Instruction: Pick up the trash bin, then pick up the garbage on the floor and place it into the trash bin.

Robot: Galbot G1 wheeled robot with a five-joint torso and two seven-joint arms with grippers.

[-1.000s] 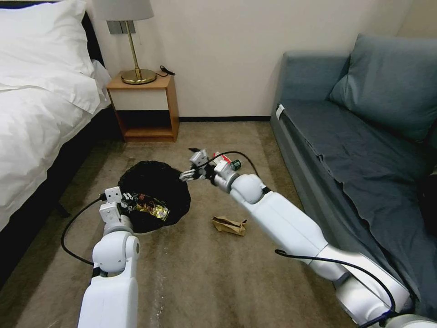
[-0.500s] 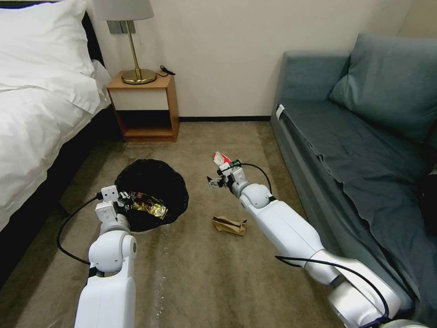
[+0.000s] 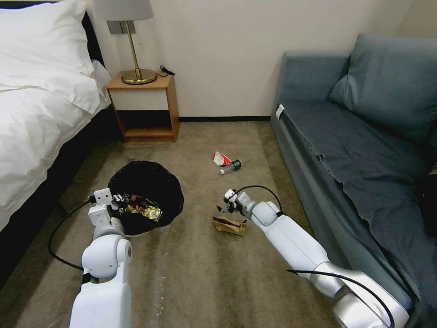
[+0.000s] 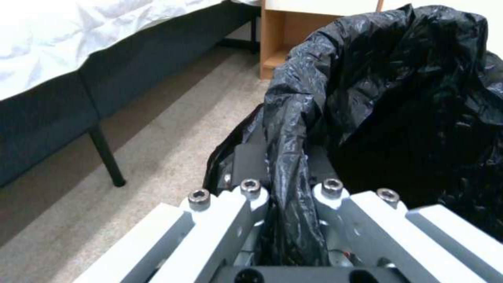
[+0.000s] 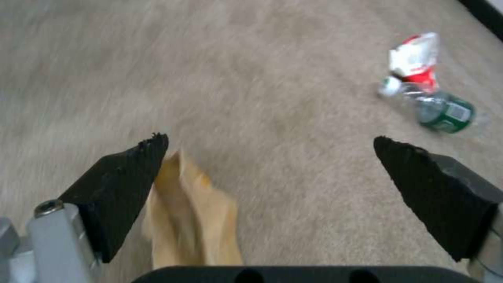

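So roughly a quarter done I'd say: the small round white bin with the crinkled black bag liner (image 3: 146,197) is held near the floor between bed and sofa, left gripper (image 4: 287,192) clamped on its rim, and a dark-and-yellow snack wrapper (image 3: 143,206) is inside. Left on the carpet: crumpled brown paper bag (image 3: 229,224), crushed red-and-white packet (image 3: 221,159), small clear bottle with green label (image 3: 231,166). Right gripper (image 5: 270,196) hangs low just above the paper bag, jaws spread wide, empty, arm stretched forward and down.

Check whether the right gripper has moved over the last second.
Yes. The right gripper, open, has pulled back from beside the black-lined trash bin, past the red-and-white packet, to just above the crumpled brown paper bag.
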